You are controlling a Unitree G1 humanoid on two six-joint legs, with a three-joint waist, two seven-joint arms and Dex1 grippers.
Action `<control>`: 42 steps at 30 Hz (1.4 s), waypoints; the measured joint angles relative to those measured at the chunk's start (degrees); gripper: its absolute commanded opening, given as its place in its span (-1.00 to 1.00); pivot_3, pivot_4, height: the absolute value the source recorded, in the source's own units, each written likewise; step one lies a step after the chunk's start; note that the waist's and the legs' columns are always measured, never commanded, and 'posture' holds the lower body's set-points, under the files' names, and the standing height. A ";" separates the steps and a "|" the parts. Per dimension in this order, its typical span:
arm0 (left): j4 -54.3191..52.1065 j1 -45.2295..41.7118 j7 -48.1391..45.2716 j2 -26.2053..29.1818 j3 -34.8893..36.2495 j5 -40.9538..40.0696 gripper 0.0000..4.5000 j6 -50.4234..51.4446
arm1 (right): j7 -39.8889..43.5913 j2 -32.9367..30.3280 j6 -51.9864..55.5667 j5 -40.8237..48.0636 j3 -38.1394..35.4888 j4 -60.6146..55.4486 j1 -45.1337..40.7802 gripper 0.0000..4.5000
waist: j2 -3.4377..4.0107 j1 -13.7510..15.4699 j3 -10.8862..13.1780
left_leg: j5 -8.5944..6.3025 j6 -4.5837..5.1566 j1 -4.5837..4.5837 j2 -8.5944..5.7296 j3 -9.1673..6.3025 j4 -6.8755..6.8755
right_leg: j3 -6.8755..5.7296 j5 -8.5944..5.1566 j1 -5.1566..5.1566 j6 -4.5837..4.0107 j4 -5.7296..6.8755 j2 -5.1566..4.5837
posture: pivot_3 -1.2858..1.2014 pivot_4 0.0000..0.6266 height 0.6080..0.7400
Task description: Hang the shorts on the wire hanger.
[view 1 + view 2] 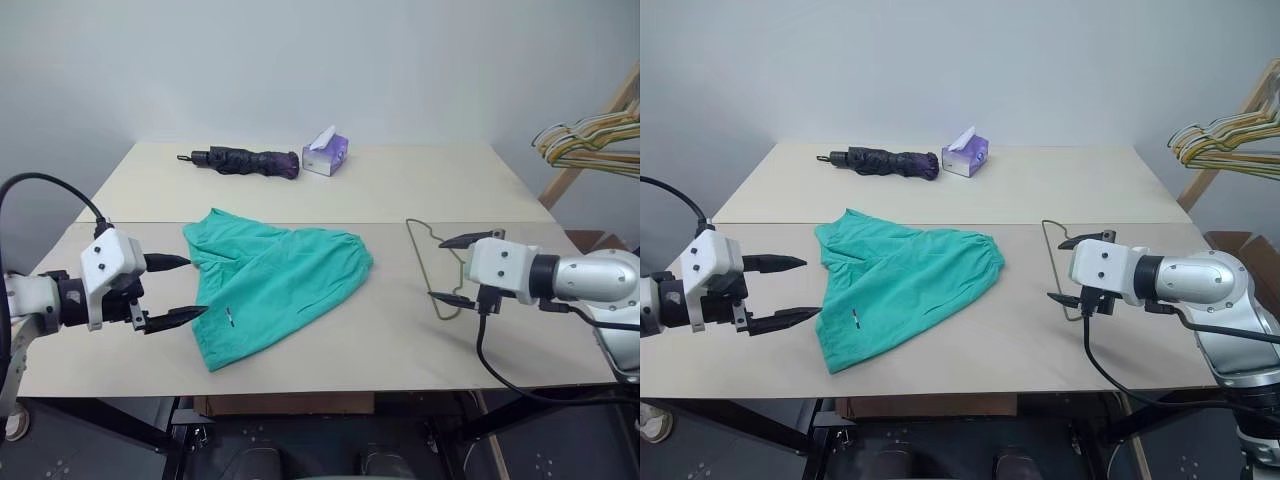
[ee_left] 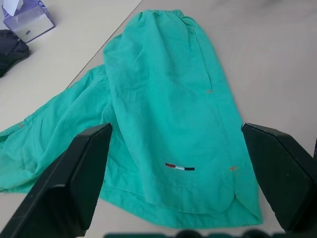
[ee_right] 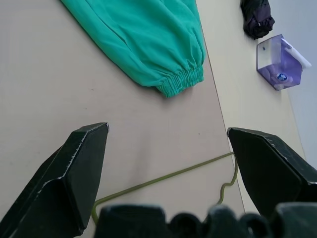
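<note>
tabletop (image 1: 420, 185): pale beige, seam across its middle | folded umbrella (image 1: 245, 161): dark purple-black, upper centre-left, lying flat | tissue box (image 1: 326, 155): lilac, white tissue up, just right of the umbrella | bunch of hangers (image 1: 588, 137): yellowish and pale, upper right edge

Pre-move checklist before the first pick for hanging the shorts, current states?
1. Left end effector open, holding nothing: ok.
2. Right end effector open, holding nothing: ok.
3. Shorts lying free on the table, nothing on top: ok.
4. Wire hanger flat on the table, apart from the shorts: ok.
5. Umbrella and tissue box far back, out of the way: ok.
6. Hanger hook free: cannot tell.
</note>
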 measured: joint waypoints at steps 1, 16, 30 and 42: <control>0.00 -0.03 0.21 0.00 -0.01 0.00 1.00 0.03 | 0.00 0.00 0.00 0.00 0.04 0.00 0.00 0.99 | 0.00 0.00 0.00 | 0.00 0.00 0.00 0.00 0.00 0.00 | 0.00 0.00 0.00 0.00 0.00 0.00 | 0.15 -1.00 1.00; 0.10 -1.78 3.77 -0.78 -0.62 0.32 1.00 1.06 | -0.12 0.00 0.00 -0.93 0.41 0.00 0.00 0.99 | 0.00 0.04 0.00 | 0.00 0.00 0.00 0.00 0.00 0.00 | 0.00 0.00 0.00 0.00 0.00 0.00 | 0.15 -1.00 1.00; 0.53 3.41 -0.17 3.12 -4.89 4.48 1.00 -0.11 | -1.62 4.00 -3.60 -8.41 10.18 3.53 -3.92 0.99 | 0.01 -0.53 0.00 | 0.00 0.00 0.00 0.02 0.03 -0.02 | 0.01 0.00 -0.05 -0.01 0.00 0.01 | 0.12 -1.00 1.00; -0.66 5.08 -1.27 4.01 -11.15 7.56 1.00 0.04 | -24.22 20.64 -31.59 -33.97 28.14 41.94 -24.61 0.99 | 0.01 -1.83 0.01 | 0.01 -0.02 -0.11 0.01 0.05 -0.04 | 0.03 0.01 -0.13 -0.05 0.01 0.00 | 0.14 -1.00 1.00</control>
